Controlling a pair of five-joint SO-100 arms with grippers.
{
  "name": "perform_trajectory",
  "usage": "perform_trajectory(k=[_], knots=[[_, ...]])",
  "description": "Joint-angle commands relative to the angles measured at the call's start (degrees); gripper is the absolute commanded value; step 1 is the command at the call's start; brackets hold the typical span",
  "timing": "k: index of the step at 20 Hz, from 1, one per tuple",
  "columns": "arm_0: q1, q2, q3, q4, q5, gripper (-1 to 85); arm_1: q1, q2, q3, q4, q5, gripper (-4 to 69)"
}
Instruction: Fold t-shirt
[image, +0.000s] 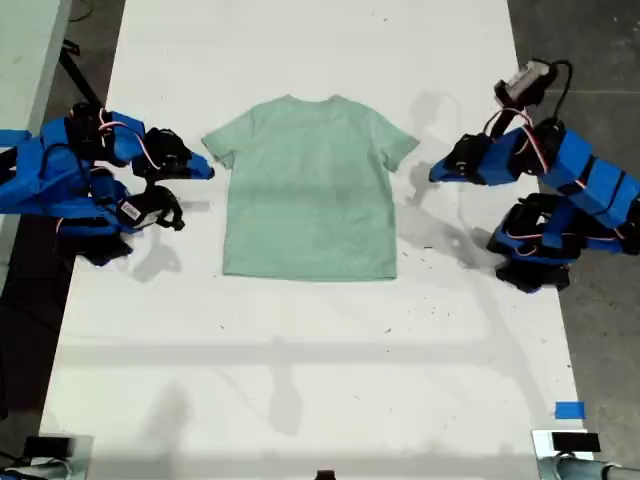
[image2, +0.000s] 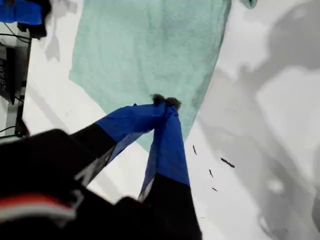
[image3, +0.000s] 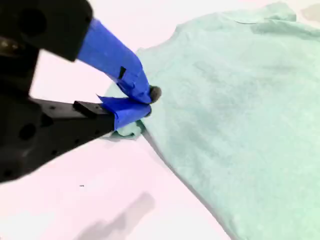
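T-shirt (image: 310, 195) lies flat on the white surface (image: 300, 380); my first gripper (image2: 165, 101), jaws closed, hovers beside it, my second gripper (image3: 145, 102) pinches its sleeve.

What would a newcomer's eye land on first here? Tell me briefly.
A pale green t-shirt lies spread flat in the middle of the white table, neck toward the exterior view's top. Two blue arms flank it. My second gripper points at the sleeve on the exterior view's left, and my first gripper sits just off the sleeve on the exterior view's right, both with fingers together.
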Motion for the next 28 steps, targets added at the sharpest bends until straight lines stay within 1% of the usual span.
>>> perform_trajectory(k=[1, 5, 9, 10, 11, 12, 15, 16, 18, 24, 26, 28], knots=[[-6.59, -8.35, -12.13, 2.81, 5.01, 0.0, 6.42, -11.6, -16.96, 4.13, -7.21, -1.2], [-15.47, -20.83, -23.2, 7.03, 11.16, 0.0, 14.5, -29.44, -38.58, 11.16, -15.56, -1.2], [-22.5, -27.69, -27.86, 9.05, 15.38, 1.1, 20.57, -41.57, -50.71, 15.47, -20.39, -1.2], [-22.94, -28.04, -28.04, 9.23, 16.17, 6.9, 21.27, -43.33, -51.59, 16.35, -21.88, 5.8], [-22.94, -28.04, -27.95, 9.23, 17.31, 15.4, 21.62, -44.47, -51.94, 16.52, -23.55, 15.1], [-22.94, -28.04, -27.77, 9.58, 17.58, 21.9, 22.06, -45.09, -51.33, 16.08, -25.14, 20.1], [-23.38, -28.04, -26.98, 9.67, 18.72, 27.7, 23.64, -47.37, -48.87, 12.92, -30.06, 29.6], [-23.55, -28.21, -26.89, 9.58, 19.16, 28.3, 23.91, -48.78, -48.25, 11.6, -31.82, 35.1], [-23.82, -28.21, -26.28, 8.96, 19.95, 28.8, 24.17, -52.29, -47.64, 9.49, -33.57, 35.6], [-24.52, -28.74, -22.5, 5.71, 21.01, 29.6, 24.52, -62.49, -43.33, -1.14, -36.83, 36.9], [-24.35, -28.74, -21.36, 5.27, 21.01, 29.4, 24.96, -66.8, -42.1, -5.54, -38.06, 36.9], [-24.43, -28.39, -20.39, 5.27, 20.92, 29.2, 25.75, -71.19, -42.1, -8.17, -39.55, 37.0]])
